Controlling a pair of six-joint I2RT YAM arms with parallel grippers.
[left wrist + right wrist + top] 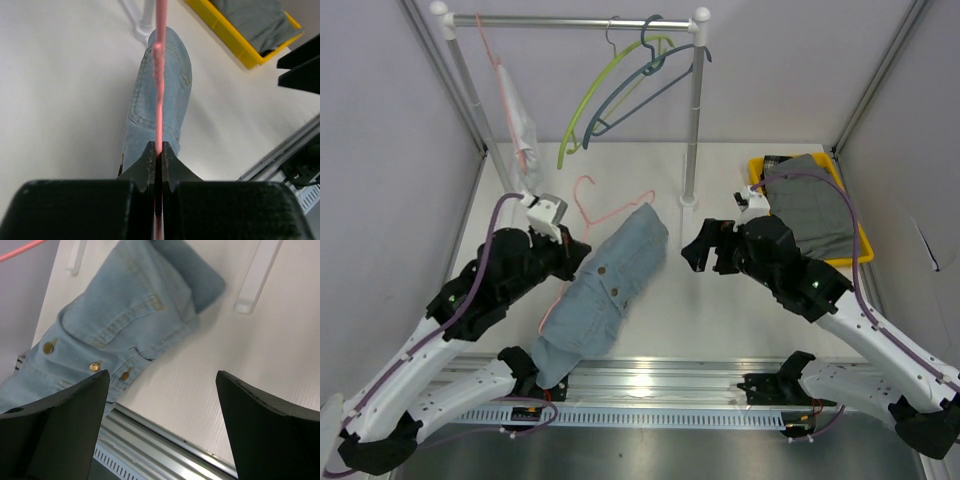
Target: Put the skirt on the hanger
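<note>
A light-blue denim skirt with brass buttons hangs diagonally above the white table, its lower end hanging over the front rail. A pink wire hanger, held up in the air, carries it, hook toward the back. My left gripper is shut on the pink hanger's wire at the skirt's left edge; the skirt lies just beyond the fingertips. My right gripper is open and empty, hovering right of the skirt; its view shows the skirt ahead and to the left.
A clothes rail at the back carries a green hanger, a blue-grey hanger and a pink one with a clear bag. Its right post stands behind the skirt. A yellow tray with grey cloth sits at right.
</note>
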